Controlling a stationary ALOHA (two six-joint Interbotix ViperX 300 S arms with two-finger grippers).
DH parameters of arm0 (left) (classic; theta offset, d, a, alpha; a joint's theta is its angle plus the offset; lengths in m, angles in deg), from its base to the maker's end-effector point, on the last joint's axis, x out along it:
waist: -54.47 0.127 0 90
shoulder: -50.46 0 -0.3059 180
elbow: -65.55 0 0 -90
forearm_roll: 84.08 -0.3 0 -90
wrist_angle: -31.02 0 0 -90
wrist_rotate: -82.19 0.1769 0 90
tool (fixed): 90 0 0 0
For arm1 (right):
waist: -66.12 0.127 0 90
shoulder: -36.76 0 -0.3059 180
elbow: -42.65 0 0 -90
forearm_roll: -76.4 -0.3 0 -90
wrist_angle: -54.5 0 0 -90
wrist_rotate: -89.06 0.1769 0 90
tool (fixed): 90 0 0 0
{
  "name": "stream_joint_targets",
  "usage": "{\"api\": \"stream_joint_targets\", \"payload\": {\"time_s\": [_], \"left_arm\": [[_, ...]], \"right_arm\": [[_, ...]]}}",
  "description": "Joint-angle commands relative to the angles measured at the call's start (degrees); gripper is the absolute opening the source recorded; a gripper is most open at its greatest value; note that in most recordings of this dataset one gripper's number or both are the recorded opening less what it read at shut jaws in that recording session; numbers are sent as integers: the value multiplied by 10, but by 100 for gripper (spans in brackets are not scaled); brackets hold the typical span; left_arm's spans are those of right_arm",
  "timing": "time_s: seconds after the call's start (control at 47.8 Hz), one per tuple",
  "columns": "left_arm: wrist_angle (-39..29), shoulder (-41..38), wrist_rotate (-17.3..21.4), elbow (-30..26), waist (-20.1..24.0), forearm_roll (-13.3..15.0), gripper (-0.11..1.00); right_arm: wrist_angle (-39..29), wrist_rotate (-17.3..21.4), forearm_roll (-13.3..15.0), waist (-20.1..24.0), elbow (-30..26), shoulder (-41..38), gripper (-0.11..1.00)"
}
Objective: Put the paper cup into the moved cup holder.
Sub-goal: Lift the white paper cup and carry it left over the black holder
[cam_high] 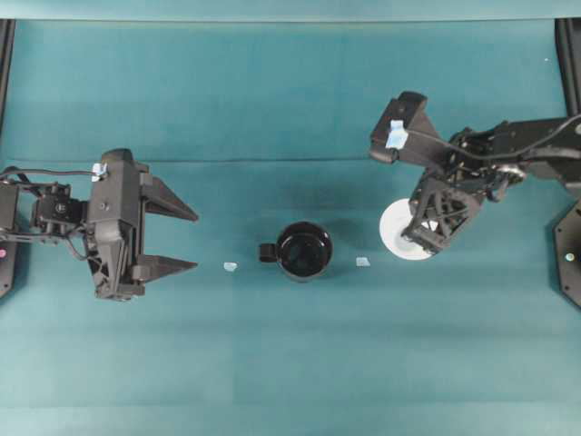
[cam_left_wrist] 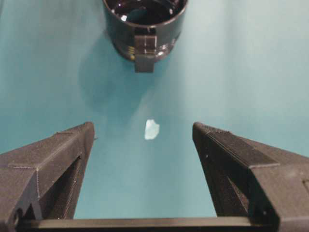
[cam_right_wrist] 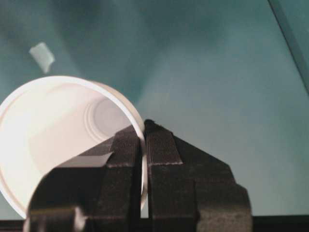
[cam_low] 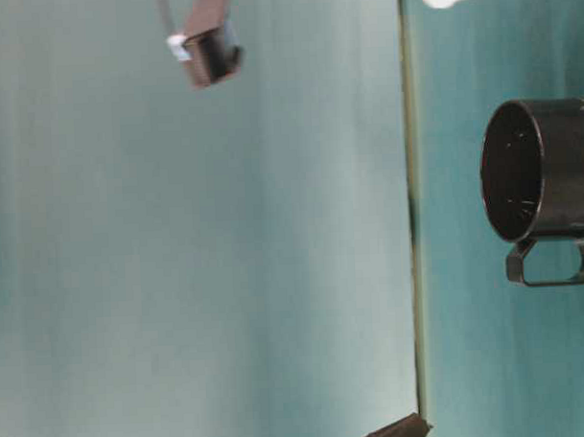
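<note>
The paper cup is gripped but not yet delivered: in the right wrist view the right hand has its two fingers pinched together on the cup's wall at the rim, one inside and one outside. In the overhead view the cup sits right of centre, partly hidden under that hand, well apart from the cup holder, which stands at the middle of the surface with its mouth up and nothing in it. So the grasp looks done; what is left, by my reading, is carrying the cup leftward over the holder, lowering it in and letting go.

The cup is plain white, with a wide round rim and a smaller greyish bottom seen down inside. Whether it rests on the surface or is lifted I cannot tell.

The holder is glossy black, with a short handle pointing left in the overhead view. The left hand waits at the left, fingers spread wide, holding nothing.
</note>
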Motion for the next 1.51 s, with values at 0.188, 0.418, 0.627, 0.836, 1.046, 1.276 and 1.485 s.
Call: {"api": "stream_joint_targets", "payload": {"time_s": [0.188,0.418,0.627,0.836,1.046,1.276,1.485], "left_arm": [[3,3,-13,-5,-2,-1,84],[3,4,-15,-4,-2,-2,84],[3,4,-15,-4,-2,-1,84],[3,4,-15,-4,-1,-1,84],[3,4,-15,-4,-1,-1,84],[3,2,-15,-4,0,-1,84],[3,1,-15,-4,0,-1,84]], "right_arm": [[-108,11,-3,-11,-142,48,2],[-128,12,-3,11,-229,5,2],[-113,12,-2,27,-272,-48,2],[-78,15,-2,40,-277,-92,2],[-41,15,-2,46,-269,-124,2],[-16,15,-4,62,-266,-171,2],[-4,16,-8,71,-259,-186,2]]}}
